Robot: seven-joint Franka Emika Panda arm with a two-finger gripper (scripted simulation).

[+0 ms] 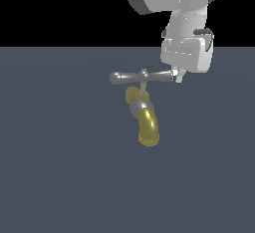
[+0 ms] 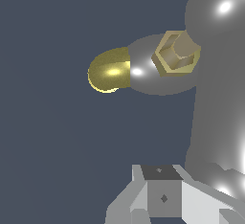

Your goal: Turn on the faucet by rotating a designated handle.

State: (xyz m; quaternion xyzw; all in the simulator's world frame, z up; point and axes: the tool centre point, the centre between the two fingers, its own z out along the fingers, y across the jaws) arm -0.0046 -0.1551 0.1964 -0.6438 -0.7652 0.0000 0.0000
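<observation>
Handle (image 1: 143,76) looks rigid, slick metal, so push near its bulbous end; gripper (image 1: 177,76) sits there, jaw opening unclear.

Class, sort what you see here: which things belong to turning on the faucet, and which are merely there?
Belongs to the job:
faucet
handle
gripper, at the handle's end on the exterior view's right

Merely there:
grey floor

The slim shiny silver-grey crossbar handle (image 1: 142,77) beside the white, grey-shaded claw (image 1: 177,76) sits on a thin brass stem. Below the claw, the faucet's silver-grey body (image 1: 137,105) carries a glossy brass-yellow curved spout (image 1: 148,126) over the plain slate-blue floor (image 1: 60,167).
</observation>
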